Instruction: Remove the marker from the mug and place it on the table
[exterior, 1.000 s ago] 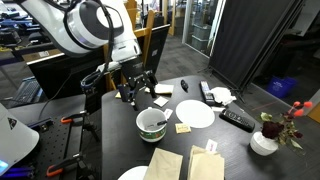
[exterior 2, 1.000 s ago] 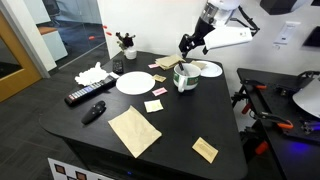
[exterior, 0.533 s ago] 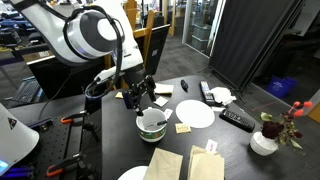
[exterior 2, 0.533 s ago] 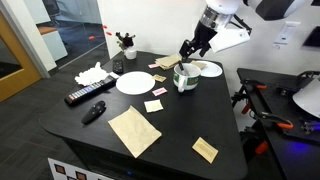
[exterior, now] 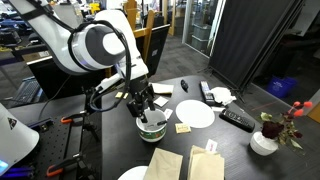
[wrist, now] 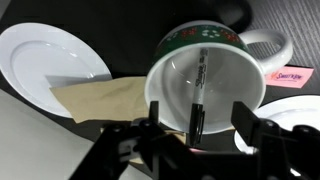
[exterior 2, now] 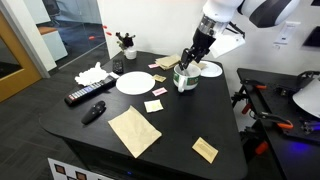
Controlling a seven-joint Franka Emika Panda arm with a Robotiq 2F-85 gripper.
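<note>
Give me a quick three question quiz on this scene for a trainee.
1. Where is the marker right now?
2. True or false: the fingers are shut on the marker.
3. The gripper hangs over: A) a plate, B) the mug, C) the remote.
Key: 1. Inside the mug, leaning on its inner wall. 2. False, they stand open on either side of it. 3. B.

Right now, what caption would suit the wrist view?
Open gripper hovers over the mug, straddling the marker leaning inside.
</note>
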